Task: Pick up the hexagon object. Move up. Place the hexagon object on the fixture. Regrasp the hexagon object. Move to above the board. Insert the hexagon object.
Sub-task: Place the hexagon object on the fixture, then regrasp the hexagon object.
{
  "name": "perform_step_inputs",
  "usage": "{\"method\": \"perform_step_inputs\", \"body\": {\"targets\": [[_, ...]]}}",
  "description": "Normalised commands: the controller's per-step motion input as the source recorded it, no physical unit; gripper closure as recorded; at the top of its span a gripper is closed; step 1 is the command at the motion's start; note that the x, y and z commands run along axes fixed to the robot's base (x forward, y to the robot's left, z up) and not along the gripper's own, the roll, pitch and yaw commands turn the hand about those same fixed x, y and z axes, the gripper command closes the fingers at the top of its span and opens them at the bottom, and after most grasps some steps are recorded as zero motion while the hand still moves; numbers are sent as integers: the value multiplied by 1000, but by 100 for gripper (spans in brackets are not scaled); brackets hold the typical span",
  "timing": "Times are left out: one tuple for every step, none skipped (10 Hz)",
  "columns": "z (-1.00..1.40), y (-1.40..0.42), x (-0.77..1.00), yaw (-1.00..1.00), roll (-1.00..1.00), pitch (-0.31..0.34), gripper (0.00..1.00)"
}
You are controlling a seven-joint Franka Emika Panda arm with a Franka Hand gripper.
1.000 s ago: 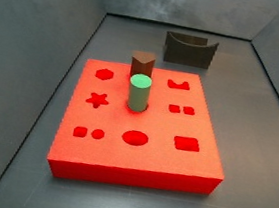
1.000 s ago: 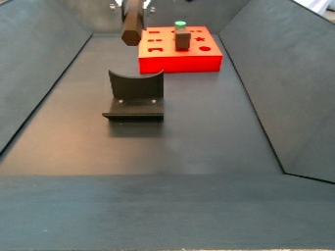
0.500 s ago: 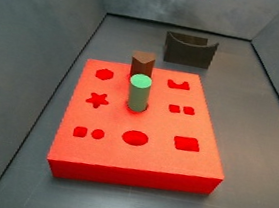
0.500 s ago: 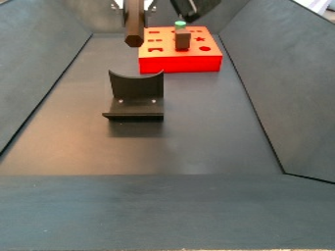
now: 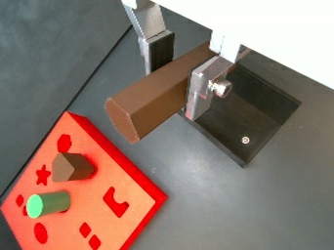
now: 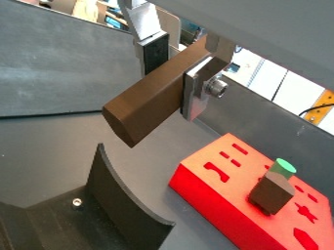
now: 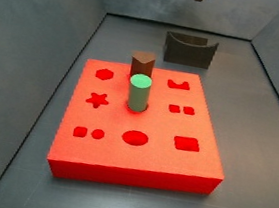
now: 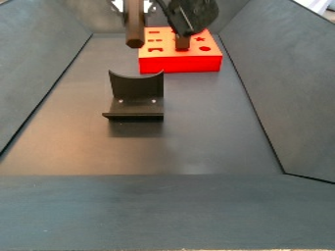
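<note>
I see the tool (image 5: 183, 70) clenched on the hexagon object (image 5: 156, 98), high in the air above the fixture (image 8: 133, 96). The board (image 7: 139, 126) carries the green cylinder (image 7: 139, 92).

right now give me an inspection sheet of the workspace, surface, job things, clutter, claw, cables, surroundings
surface: dark grey floor, bare apart from the items below
hexagon object: dark-brown peg held in the claw, lifted off the floor, above the fixture in both wrist views
fixture: dark notched bracket standing on the floor, nothing resting on it
board: red-orange slab flat on the floor; hexagon, star, circle and square holes open
clutter: green cylinder and stouter brown peg upright in the board
claw: claw shut on the peg, silver fingers on its sides
cables: black cable seen at the right edge of a wrist view
surroundings: sloped grey walls around the floor; bright background past them in a wrist view
</note>
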Motion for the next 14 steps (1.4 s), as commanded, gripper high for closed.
{"method": "perform_step_inputs", "body": {"targets": [[-1000, 142, 135, -140, -1000, 256, 100], [-1000, 142, 154, -182, -984, 270, 100], [-1000, 137, 173, -207, -836, 233, 100], [-1000, 139, 188, -234, -677, 179, 100], [-1000, 143, 196, -248, -464, 116, 100], [-1000, 144, 204, -247, -309, 73, 100], [-1000, 137, 210, -236, -241, 44, 100], [-880, 126, 181, -198, -175, -13, 100], [-745, 113, 162, -182, -170, -28, 100], [-499, 85, 134, -142, -161, -47, 100], [-331, 67, 114, -113, -154, -57, 100], [0, 0, 0, 0, 0, 0, 0], [1000, 0, 0, 63, -12, 44, 0], [1000, 2, -5, 61, -8, 48, 0]]}}
